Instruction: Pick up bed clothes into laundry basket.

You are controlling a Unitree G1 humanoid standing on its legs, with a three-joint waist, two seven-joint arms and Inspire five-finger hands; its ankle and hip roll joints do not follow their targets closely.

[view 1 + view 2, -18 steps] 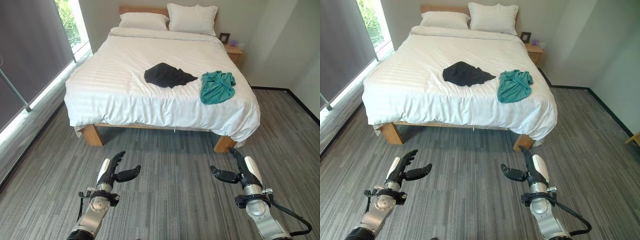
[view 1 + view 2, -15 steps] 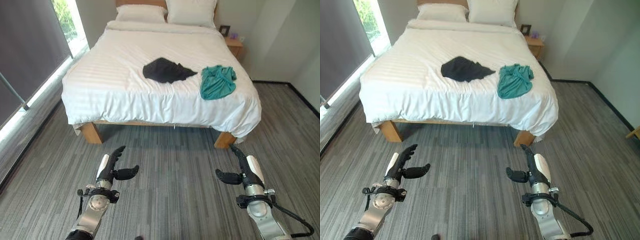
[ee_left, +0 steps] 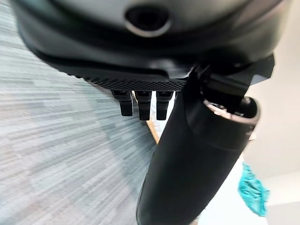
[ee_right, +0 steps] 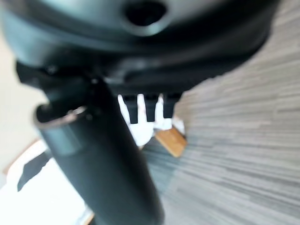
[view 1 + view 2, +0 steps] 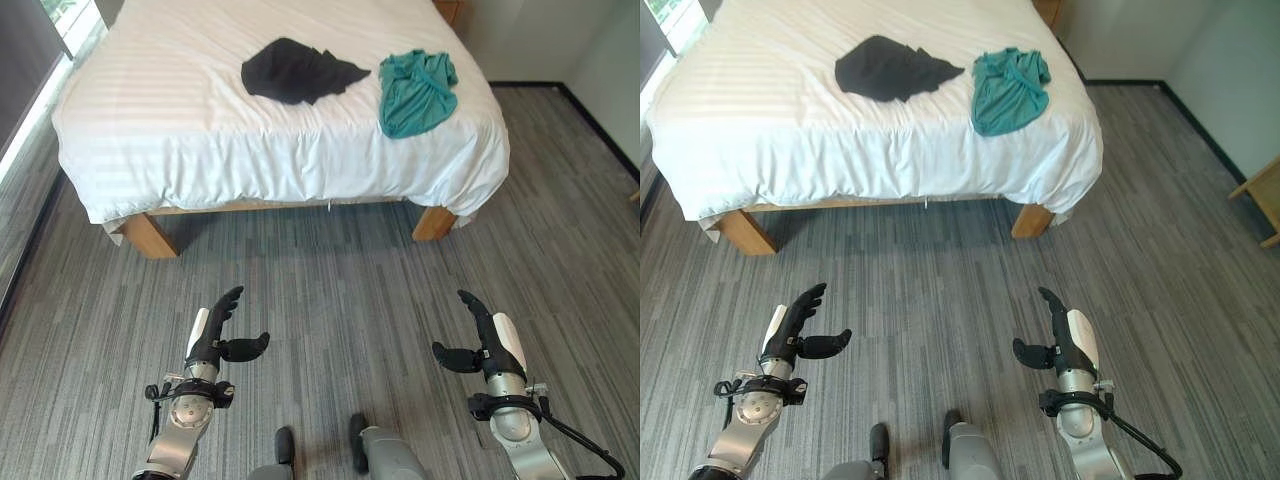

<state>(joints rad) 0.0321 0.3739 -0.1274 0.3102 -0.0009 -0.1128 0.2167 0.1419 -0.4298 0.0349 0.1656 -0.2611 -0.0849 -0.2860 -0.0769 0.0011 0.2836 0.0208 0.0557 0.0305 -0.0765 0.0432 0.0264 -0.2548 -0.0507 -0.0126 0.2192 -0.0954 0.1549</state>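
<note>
Clothes — one black garment (image 5: 292, 72), one teal garment (image 5: 415, 80), bed (image 5: 200, 150)

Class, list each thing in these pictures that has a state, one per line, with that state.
Black garment: crumpled on the bed, not picked up.
Teal garment: crumpled beside it, near the bed's right edge.
Bed: made, white cover smooth.
Left hand: open, holding nothing, over the floor.
Right hand: open, holding nothing, over the floor.
</note>
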